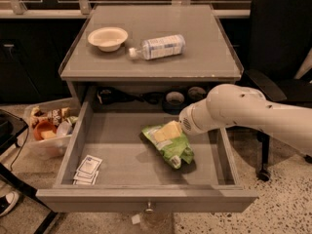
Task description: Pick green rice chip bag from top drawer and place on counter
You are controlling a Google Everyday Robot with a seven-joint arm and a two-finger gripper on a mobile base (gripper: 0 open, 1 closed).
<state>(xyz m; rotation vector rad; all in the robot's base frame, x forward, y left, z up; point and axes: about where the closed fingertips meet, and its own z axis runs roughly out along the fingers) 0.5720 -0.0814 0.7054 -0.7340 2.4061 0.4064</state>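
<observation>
The green rice chip bag lies flat on the bottom of the open top drawer, right of its middle. My gripper comes in from the right on a white arm and sits low over the bag's upper end, still several cm above its surface. The counter above the drawer carries a bowl and a bottle on its left and middle.
A cream bowl and a clear plastic bottle lie on the counter. Small white packets lie in the drawer's front left corner. A bin of clutter stands on the floor at left, a black chair at right.
</observation>
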